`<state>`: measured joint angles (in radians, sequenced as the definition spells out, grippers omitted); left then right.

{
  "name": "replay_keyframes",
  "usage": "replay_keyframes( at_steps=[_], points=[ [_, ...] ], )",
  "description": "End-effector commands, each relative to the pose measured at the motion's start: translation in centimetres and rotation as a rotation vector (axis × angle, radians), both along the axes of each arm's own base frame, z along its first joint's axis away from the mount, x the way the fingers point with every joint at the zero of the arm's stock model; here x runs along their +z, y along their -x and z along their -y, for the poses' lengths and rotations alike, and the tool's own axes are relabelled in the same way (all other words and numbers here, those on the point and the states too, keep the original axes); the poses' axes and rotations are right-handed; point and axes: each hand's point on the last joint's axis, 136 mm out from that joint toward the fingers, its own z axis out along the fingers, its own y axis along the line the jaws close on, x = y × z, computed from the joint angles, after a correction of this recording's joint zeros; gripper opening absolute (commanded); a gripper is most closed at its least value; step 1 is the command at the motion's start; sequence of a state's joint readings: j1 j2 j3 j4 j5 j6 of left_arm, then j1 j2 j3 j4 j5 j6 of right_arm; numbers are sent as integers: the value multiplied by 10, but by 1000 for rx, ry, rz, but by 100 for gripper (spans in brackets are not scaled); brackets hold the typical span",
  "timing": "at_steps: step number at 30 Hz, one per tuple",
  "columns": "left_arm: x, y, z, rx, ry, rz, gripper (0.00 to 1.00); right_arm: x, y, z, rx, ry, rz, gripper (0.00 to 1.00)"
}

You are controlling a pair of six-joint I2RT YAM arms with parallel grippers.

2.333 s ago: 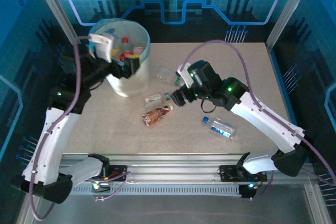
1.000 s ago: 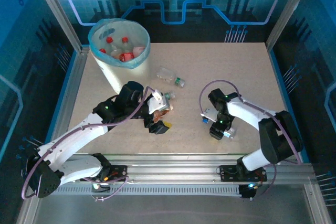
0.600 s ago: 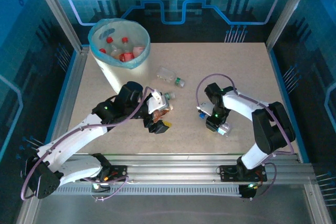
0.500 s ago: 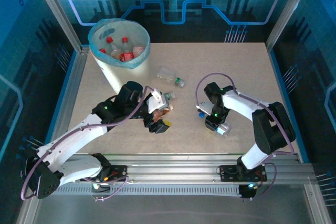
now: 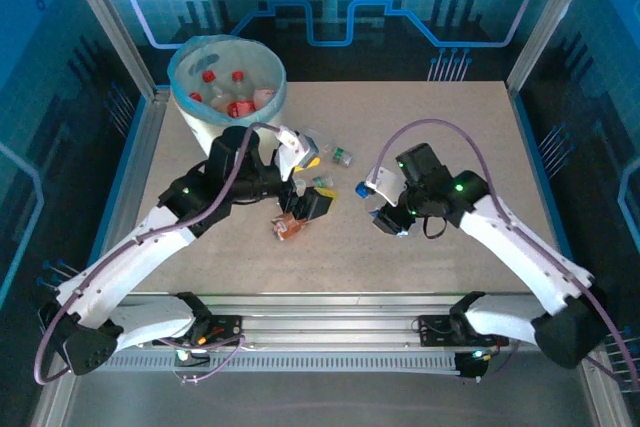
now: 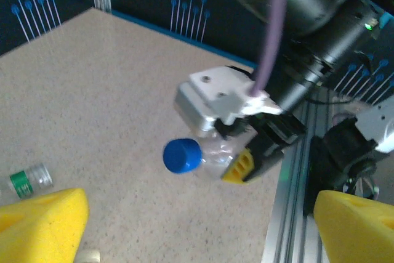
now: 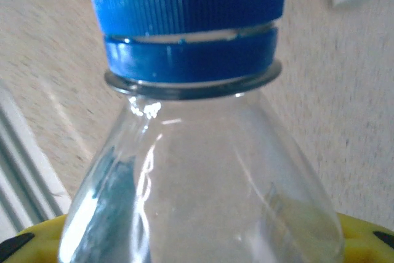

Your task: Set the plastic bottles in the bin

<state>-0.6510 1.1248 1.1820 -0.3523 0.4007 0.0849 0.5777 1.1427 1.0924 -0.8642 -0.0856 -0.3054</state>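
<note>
Holding: right claw (image 6: 231, 147) pinches blue-capped bottle (image 7: 203, 170) above tabletop (image 5: 450, 127).
Orange bottle (image 5: 289, 226): lying on tabletop, centre.
Left claw (image 5: 312, 182): spread wide, just beyond orange bottle.
Bin (image 5: 182, 82): far left, red-capped bottles (image 5: 238, 77) inside.

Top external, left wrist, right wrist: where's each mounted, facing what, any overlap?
Top external: above and behind the bases, looking down on the table, bin, both arms, left gripper, right gripper.
Left wrist: on the left arm, facing across the table at the right gripper; own yellow fingertips at the bottom corners.
Right wrist: on the right arm, close on the neck of the blue-capped bottle; own yellow fingers at the bottom edge.
Shared: the blue-capped bottle in the right gripper shows in all three.
</note>
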Motion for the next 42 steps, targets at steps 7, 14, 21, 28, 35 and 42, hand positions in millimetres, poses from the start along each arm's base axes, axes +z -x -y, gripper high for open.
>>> replay_keyframes(
  at_steps=[7, 14, 21, 28, 35, 42],
  points=[
    [57, 14, 16, -102, 171, -59, 80, 113, 35, -50, 178, -407, 175, 51],
    [66, 30, 30, -238, 227, -146, 60, 135, 49, -65, 281, -468, 212, 53],
    [67, 33, 33, -266, 240, -159, 55, 144, 52, -74, 327, -506, 231, 54],
    [63, 37, 33, -286, 240, -180, 63, 156, 51, -83, 357, -538, 227, 56],
    [69, 40, 28, -264, 257, -147, 40, 157, 50, -94, 399, -538, 203, 59],
    [77, 32, 16, -163, 262, -87, 1, 164, 48, -106, 427, -552, 174, 63]
  ],
)
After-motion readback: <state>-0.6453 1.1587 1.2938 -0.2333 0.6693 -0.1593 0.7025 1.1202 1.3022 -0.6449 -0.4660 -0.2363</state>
